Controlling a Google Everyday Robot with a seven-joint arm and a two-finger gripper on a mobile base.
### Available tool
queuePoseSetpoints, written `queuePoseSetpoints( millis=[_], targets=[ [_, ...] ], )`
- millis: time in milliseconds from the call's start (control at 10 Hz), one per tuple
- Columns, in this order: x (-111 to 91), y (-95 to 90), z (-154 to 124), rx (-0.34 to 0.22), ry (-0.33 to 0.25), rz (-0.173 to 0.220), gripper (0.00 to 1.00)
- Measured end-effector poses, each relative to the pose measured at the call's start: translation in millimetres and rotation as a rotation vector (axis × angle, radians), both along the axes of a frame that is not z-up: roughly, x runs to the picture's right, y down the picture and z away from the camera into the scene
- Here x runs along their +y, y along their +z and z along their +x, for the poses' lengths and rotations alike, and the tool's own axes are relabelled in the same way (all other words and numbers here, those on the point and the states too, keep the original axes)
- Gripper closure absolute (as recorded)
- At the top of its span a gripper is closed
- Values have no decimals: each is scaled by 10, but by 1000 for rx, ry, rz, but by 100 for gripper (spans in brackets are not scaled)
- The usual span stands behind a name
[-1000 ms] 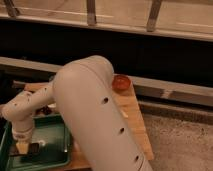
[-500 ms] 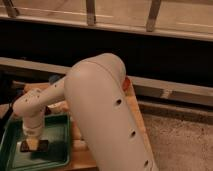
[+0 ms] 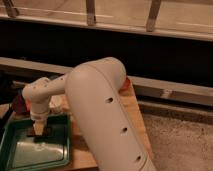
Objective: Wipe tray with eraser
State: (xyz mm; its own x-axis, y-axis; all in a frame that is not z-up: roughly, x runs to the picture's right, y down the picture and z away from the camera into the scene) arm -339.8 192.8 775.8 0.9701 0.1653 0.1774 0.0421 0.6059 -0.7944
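A big white robot arm [image 3: 102,115] reaches down over a green tray [image 3: 20,155]. The tray is wide and flat with a raised edge, and it sits on a wooden board [image 3: 135,125]. The gripper [image 3: 40,131] hangs down from the end of the arm and sits over the far part of the tray, close to its back edge. The gripper is closed tight on the eraser [image 3: 42,134], a small dark block. The eraser is low inside the tray, right under the gripper, and it looks like it is touching the tray floor, though I cannot be sure of that. The near part of the tray is bare and shiny. The thick part of the arm covers much of the board to the right of the tray. Behind the arm, past the far right of the tray, a bit of something orange [image 3: 126,84] peeks out. Further back from the tray runs a long dark ledge [image 3: 165,47] with metal posts [image 3: 90,12] above it.
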Motion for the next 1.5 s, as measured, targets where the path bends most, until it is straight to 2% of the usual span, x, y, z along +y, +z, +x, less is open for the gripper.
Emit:
queuePoseSetpoints(
  millis=[100, 300, 500, 700, 900, 1100, 1300, 1500],
  targets=[
    [-17, 11, -116, -30, -11, 3, 100],
    [77, -107, -370, -85, -28, 1, 100],
    [301, -335, -593, -130, -44, -16, 100],
    [569, -557, -680, -138, -59, -64, 100],
    [728, -676, -530, -91, -68, -94, 100],
    [798, -719, -142, -6, -49, -118, 100],
    [678, -613, 117, 47, -36, -115, 100],
    [453, -411, 259, 71, -41, -97, 100]
  ],
)
